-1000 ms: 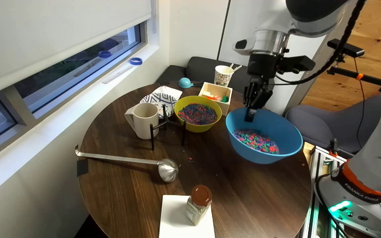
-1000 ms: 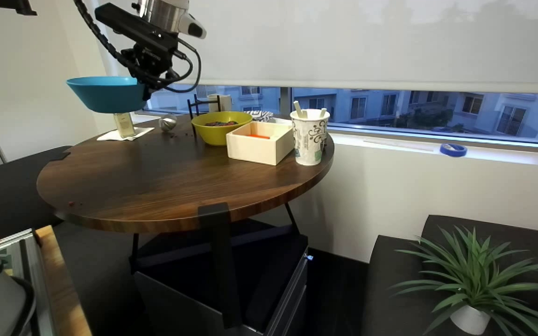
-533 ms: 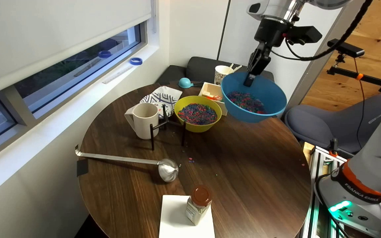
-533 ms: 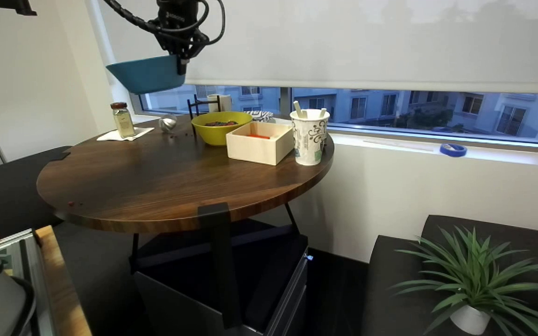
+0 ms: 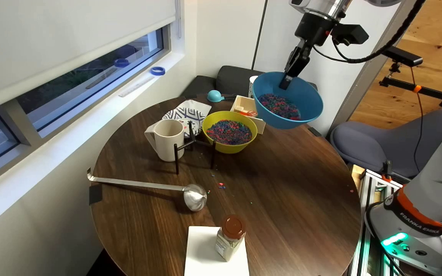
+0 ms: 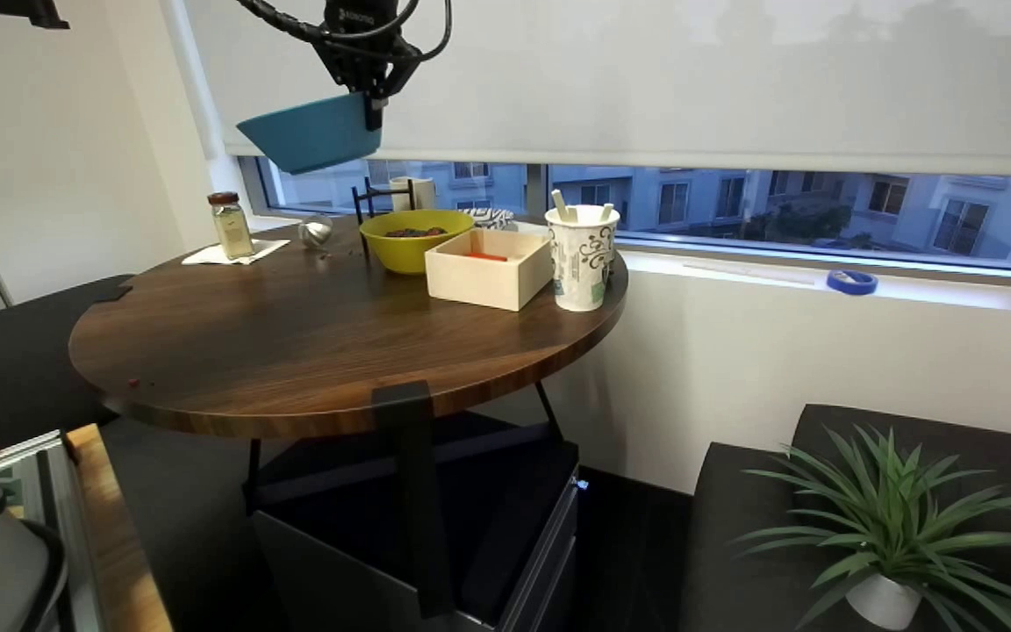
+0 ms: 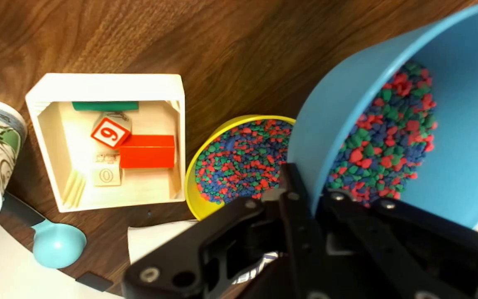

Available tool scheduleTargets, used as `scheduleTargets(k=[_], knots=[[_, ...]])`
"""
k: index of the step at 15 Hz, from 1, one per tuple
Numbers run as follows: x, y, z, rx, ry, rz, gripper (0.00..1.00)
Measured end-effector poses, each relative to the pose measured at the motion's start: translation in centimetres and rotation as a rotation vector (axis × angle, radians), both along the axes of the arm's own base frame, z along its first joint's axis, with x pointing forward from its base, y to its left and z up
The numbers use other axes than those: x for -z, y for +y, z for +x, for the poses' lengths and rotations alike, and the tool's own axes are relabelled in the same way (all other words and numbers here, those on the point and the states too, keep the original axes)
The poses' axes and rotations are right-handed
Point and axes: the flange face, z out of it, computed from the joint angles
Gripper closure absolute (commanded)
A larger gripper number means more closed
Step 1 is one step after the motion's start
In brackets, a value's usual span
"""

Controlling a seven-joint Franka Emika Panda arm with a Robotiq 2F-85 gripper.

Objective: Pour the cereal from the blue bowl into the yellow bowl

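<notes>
The blue bowl (image 5: 308, 100) hangs in the air above the table, beyond and right of the yellow bowl (image 5: 231, 149) in an exterior view. My gripper (image 5: 284, 83) is shut on its rim, one finger inside and one outside. In an exterior view the blue bowl (image 6: 308, 139) is tilted, its left side lower. It holds a heap of red, green and blue cereal (image 7: 384, 145). The yellow bowl (image 6: 400, 254) stands upright on the table and holds cereal too (image 7: 243, 160). In the wrist view the blue bowl's wall overlaps the yellow bowl's edge.
A wooden box (image 6: 475, 283) with blocks stands beside the yellow bowl, with a paper cup (image 6: 580, 263) next to it. A black stand (image 5: 194, 142), white mug (image 5: 169, 140), ladle (image 5: 194, 197) and spice jar (image 5: 230, 237) stand or lie on the table. A few cereal bits are scattered there.
My gripper has lifted the blue bowl and carried it nearer the yellow bowl, leftward in an exterior view. The blue bowl is tilted more than before. The yellow bowl has not moved.
</notes>
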Motion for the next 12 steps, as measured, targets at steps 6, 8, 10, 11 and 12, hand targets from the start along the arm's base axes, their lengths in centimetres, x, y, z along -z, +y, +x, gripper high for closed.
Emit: scheduleTargets(k=[6, 8, 10, 11, 12], knots=[[0.9, 0.6, 0.8, -0.022, 0.019, -0.065, 0.99], [1.4, 1.4, 1.9, -0.029, 0.021, -0.123, 0.99], [1.7, 2.4, 3.4, -0.030, 0.019, -0.182, 0.99], [1.8, 2.9, 4.1, -0.030, 0.016, -0.212, 0.99], [1.7, 3.4, 5.0, -0.031, 0.008, -0.243, 0.99]])
